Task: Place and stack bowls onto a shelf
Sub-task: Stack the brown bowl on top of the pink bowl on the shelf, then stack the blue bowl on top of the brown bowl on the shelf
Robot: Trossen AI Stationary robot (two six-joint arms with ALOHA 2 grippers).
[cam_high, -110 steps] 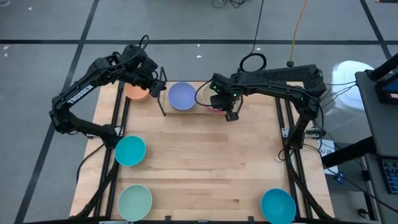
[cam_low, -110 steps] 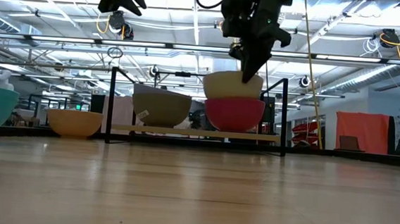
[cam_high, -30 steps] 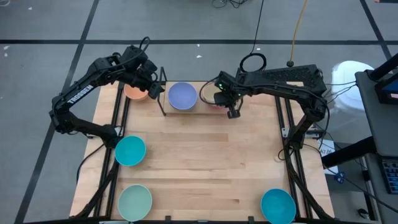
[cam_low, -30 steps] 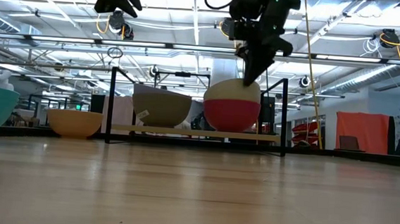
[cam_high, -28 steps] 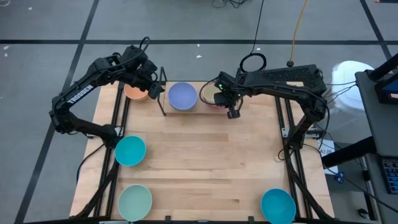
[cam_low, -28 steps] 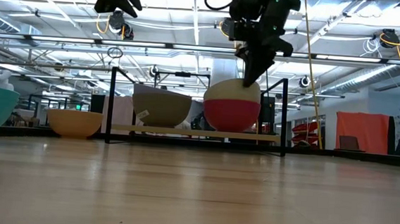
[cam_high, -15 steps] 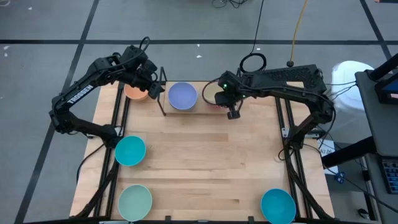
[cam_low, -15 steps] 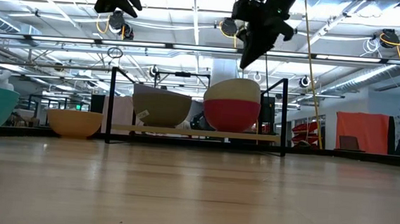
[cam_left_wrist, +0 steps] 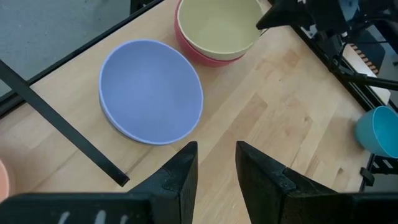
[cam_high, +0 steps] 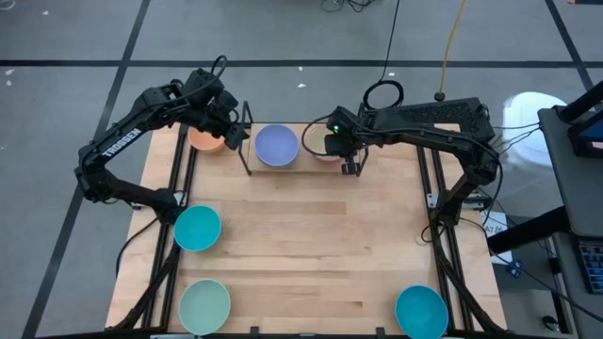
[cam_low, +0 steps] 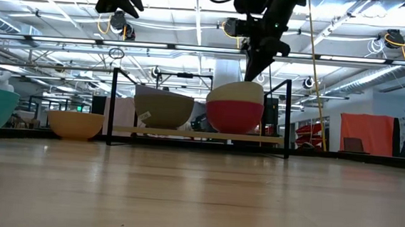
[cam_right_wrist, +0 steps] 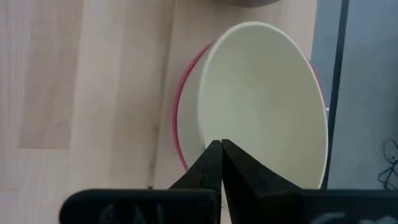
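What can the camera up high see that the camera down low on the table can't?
Only the high view shows the mint green bowl and the right-hand teal-blue bowl. Only the low view shows the olive-grey bowl. Both show the shelf, the lavender bowl, the cream bowl nested in the magenta bowl, the orange bowl, the left gripper, and the right gripper, shut above the stack.

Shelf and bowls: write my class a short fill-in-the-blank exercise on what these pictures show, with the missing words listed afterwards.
1. On the shelf, the cream bowl sits nested inside the ____ bowl.
2. The lavender bowl rests on top of the ____ bowl.
3. The right gripper, above the cream bowl, has its fingers ____.
4. The orange bowl stands on the ____, beside the shelf.

Missing words: magenta; olive-grey; shut; table
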